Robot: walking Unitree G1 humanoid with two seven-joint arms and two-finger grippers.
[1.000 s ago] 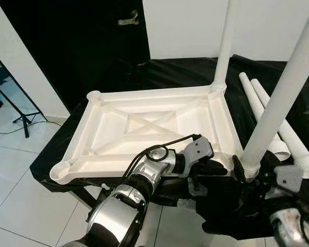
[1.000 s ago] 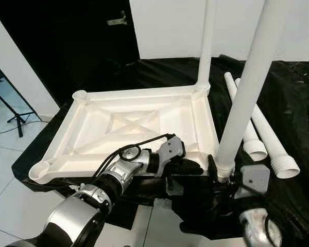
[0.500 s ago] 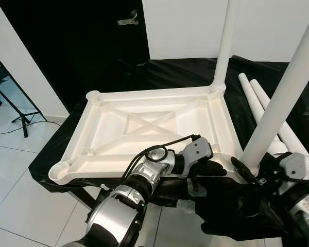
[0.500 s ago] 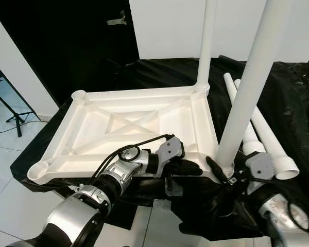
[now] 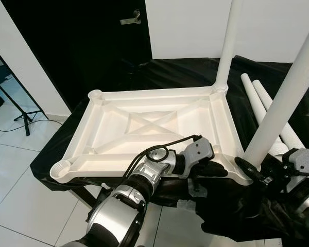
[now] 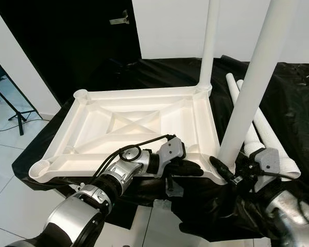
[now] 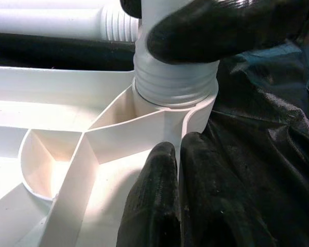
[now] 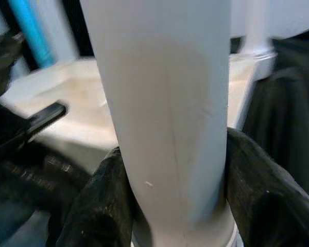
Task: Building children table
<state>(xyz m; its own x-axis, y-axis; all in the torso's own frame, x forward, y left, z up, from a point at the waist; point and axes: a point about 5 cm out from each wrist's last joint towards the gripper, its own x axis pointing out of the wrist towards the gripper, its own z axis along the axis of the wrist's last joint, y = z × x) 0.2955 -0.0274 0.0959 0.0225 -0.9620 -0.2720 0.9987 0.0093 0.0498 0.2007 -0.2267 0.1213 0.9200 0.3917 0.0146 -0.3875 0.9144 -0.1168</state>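
The white table top lies upside down on a black cloth. One white leg stands upright in its far right corner. A second leg stands slightly tilted at the near right corner, its threaded end sitting in the corner socket. My right gripper is shut on this leg just above the socket, with a finger on each side of it. My left gripper is shut on the table top's near rim, right beside that corner, fingers pressed together.
Two loose white legs lie on the black cloth to the right of the table top. A black door stands behind. On the white tiled floor at the left is a tripod stand.
The near leg's base has moved from just before the corner into the corner socket. My right wrist has swung out to the right around the leg. The left gripper has stayed put.
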